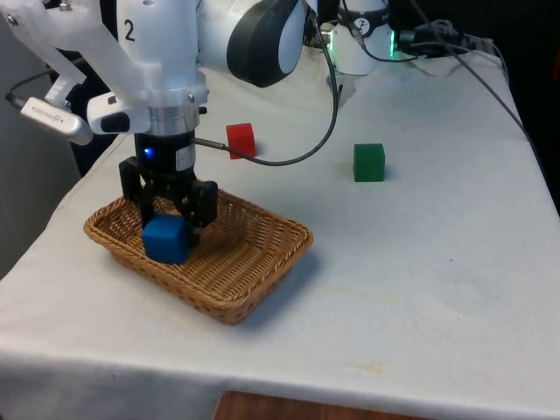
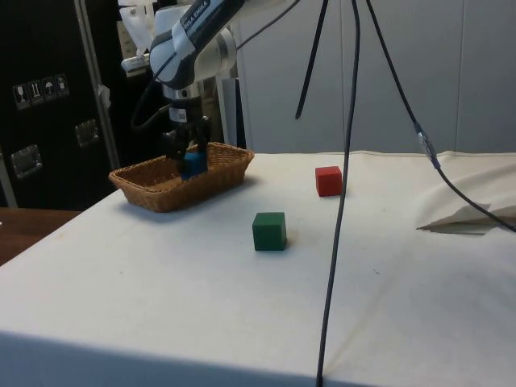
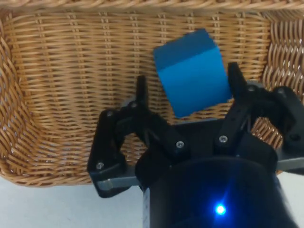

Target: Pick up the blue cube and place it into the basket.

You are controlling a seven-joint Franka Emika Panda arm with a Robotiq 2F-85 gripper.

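The blue cube (image 1: 165, 239) sits tilted inside the wicker basket (image 1: 254, 280), at its left end in the front view. The gripper (image 1: 168, 213) hangs over it, fingers spread, one touching the cube. A red cube (image 1: 241, 139) and green cube (image 1: 368, 163) lie well apart on the cloth, farther right.

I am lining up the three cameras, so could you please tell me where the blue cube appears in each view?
Front view: the blue cube sits inside the wicker basket, towards the front view's left, under the gripper.
Side view: the cube is in the basket at the table's far end, between the fingers.
Wrist view: the cube lies tilted on the basket's woven floor, ahead of the open fingers.
Shared landmark: the basket.
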